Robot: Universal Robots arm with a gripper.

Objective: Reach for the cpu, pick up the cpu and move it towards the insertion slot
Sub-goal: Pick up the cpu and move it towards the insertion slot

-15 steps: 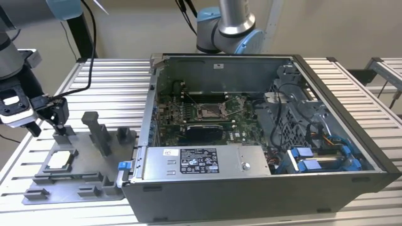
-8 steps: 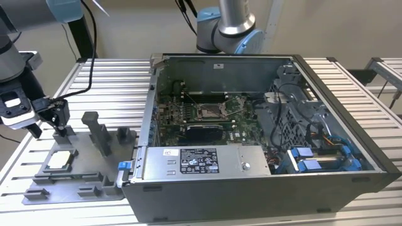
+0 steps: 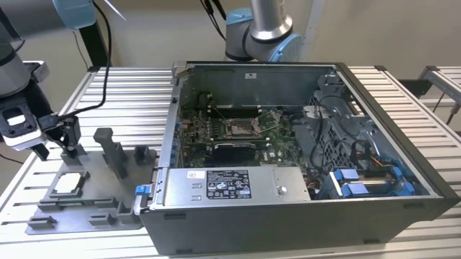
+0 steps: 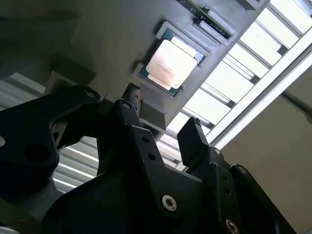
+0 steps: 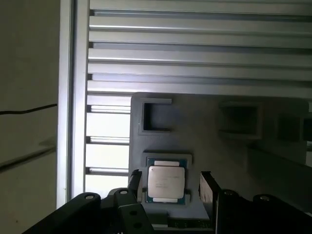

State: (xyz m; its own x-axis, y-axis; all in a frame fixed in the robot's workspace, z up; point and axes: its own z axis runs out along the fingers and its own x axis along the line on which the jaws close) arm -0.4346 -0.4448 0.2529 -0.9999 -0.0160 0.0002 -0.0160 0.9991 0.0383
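The computer case (image 3: 288,226) lies open on the slatted metal table (image 3: 129,102), and everything to do with the pick-up is outside it, off the wall on the exterior view's left. There a grey fixture plate (image 3: 94,216) rests on the table against the foot of the case. The cpu (image 3: 70,183) lies flat in a shallow square pocket of the plate, silvery face up, on the side of the plate far from the case. The gripper (image 3: 56,148) hangs above that outer part of the plate, clear of the case wall. Its two dark fingers are spread apart and grip nothing. In both wrist views the cpu (image 4: 170,64) (image 5: 166,183) shows in the gap of the gripper (image 4: 161,117) (image 5: 170,174), with one finger (image 5: 206,187) at each side of it and no contact to be seen. The insertion slot (image 3: 241,128) is inside the case, near the middle of the green board on its floor. Its shiny metal frame surrounds a dark centre, and it is well apart from the gripper. A silver box (image 3: 230,186) with a white label fills the near corner of the case.
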